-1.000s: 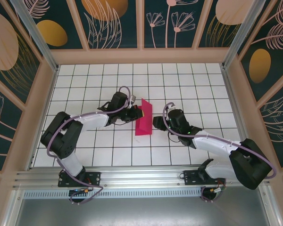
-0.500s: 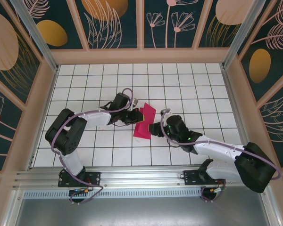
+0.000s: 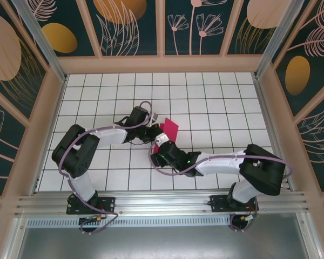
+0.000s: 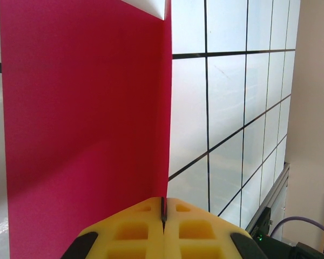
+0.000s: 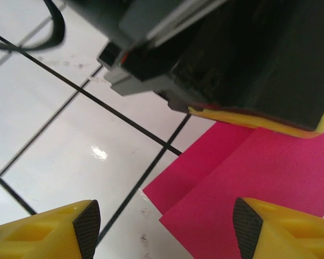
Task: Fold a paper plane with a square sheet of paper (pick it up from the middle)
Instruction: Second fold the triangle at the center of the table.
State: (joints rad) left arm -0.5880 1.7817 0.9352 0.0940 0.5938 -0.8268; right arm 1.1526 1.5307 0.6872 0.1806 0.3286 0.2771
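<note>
The square sheet of paper (image 3: pixel 170 129) is magenta-pink and folded double, held up at a tilt over the tiles near the table's middle. My left gripper (image 3: pixel 154 133) is shut on its left edge. In the left wrist view the yellow fingers (image 4: pixel 135 232) pinch the paper (image 4: pixel 86 108) between them. My right gripper (image 3: pixel 158 155) sits just in front of the sheet's near end, open. Its two yellow fingertips (image 5: pixel 83 232) stand wide apart, with the paper's two layered corners (image 5: pixel 248 178) between and beyond them. No paper plane shape shows.
White tiled table (image 3: pixel 216 97) with black grid lines, walled by wooden rails and patterned panels (image 3: pixel 129 27). The left gripper's black body (image 5: pixel 243 54) hangs close above the right gripper. The right arm (image 3: pixel 221 161) stretches across the near tiles.
My right arm has swung left from the paper's right side to its near end, and its jaws have widened. The sheet has come down and turned a little. The left gripper stayed shut.
</note>
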